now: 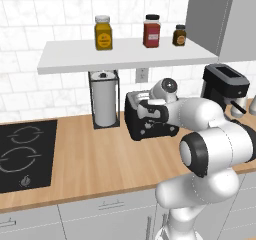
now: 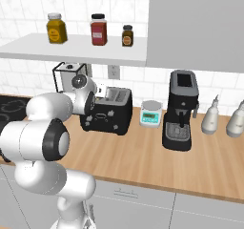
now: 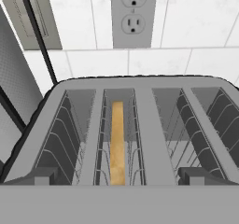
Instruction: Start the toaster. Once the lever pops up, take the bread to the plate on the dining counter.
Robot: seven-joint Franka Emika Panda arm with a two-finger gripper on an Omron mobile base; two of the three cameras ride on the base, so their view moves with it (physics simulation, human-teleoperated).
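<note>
**Bread slice sits in the toaster, pincer apart above it**

The thin tan slice of bread stands on edge, low inside the second slot from the left of the boxy black toaster with rounded corners, as the hand view shows it; the other three slots hold only their wire racks. The toaster stands on the light wood tabletop against the white-tiled wall, below a grey double wall outlet.

The white arm reaches over the toaster, its hand close above the top slots. The pincer is largely hidden by the wrist in both base views; its fingers stand wide apart and hold nothing.

Just left of the toaster stands a black wire-frame holder with a white paper towel roll. Farther left, a black induction hob is set into the tabletop. To the toaster's right sit a small pale green kitchen scale, then a tall black coffee machine, then two pale grey bottles.

On the white wall shelf above stand three jars: yellow, red and dark brown.
</note>
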